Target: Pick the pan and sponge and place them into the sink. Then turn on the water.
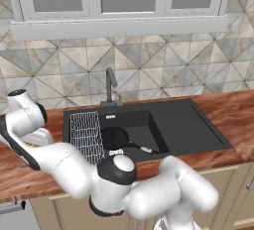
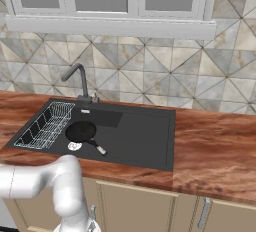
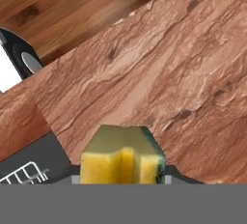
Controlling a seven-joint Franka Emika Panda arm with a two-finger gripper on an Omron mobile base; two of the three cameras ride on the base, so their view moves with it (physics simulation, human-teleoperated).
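The yellow sponge [image 3: 122, 161] with its green side to the right fills the bottom of the hand view. My gripper [image 3: 123, 177] is shut on it, and its body looks pinched in the middle. It hangs above the wooden counter [image 3: 159, 73], just beside the sink's corner [image 3: 41, 155]. The black pan [image 1: 115, 137] [image 2: 81, 131] lies in the black sink [image 1: 183, 125] [image 2: 142, 136] by the silver drain [image 1: 115, 152], its handle [image 1: 141, 148] pointing right. No stream falls from the dark faucet [image 1: 110, 83] [image 2: 77, 78]. My hand [image 1: 37, 137] is over the counter left of the sink.
A white wire rack [image 1: 85, 135] [image 2: 45, 126] [image 3: 21, 175] sits in the sink's left part. The wooden counter [image 2: 215, 146] runs wide to the right of the sink. A tiled wall and a window stand behind the faucet.
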